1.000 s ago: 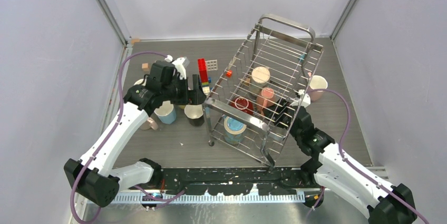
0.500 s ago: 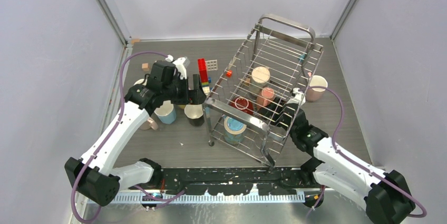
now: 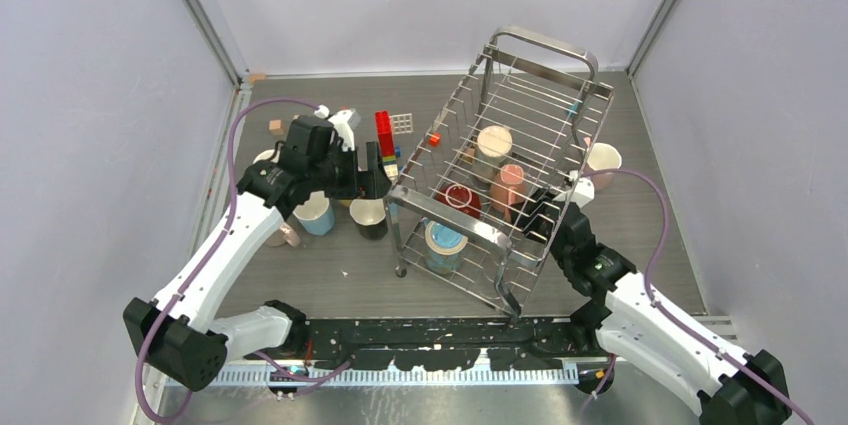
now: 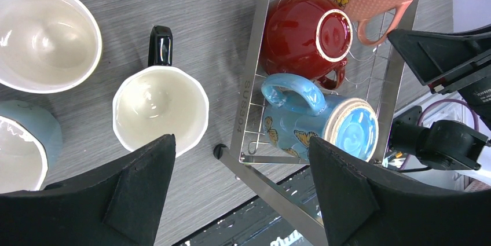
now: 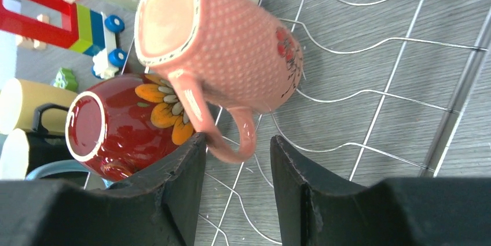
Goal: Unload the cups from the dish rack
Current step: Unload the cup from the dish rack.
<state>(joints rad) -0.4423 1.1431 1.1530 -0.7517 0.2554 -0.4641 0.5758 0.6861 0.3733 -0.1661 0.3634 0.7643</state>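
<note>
Lena: Pink mug (image 5: 231, 55) has tipped since a second ago. It sat more upright in the dish rack (image 3: 452, 215), and now it leans with its handle (image 5: 231, 142) towards the right arm. That arm dipped nearer the edge and came back, its jaws narrowing.

Tom: So has the right end effector (image 5: 238, 144) got it?

Lena: It straddles the handle loop at a narrow setting. 1 finger looks to touch the handle, with a sliver of gap at the other. I cannot tell whether the pinch is firm. Going for the handle makes sense, I think: the body is wide and the dark red mug (image 5: 116, 124) crowds it on the left.

Tom: And the left end effector (image 4: 242, 140)?

Lena: Spread wide and holding nothing. It hovers above the black mug (image 4: 161, 110), which stands mouth-up on the counter (image 3: 330, 265) just left of the rack.

Tom: Where does the rack sit?

Lena: Right of centre and askew, with its loop handle at the far end. I count 4 mugs inside: pink, dark red, a light blue mug (image 4: 312, 116) upside down at the near end, and a cream mug (image 3: 494, 142) farther back.
</note>
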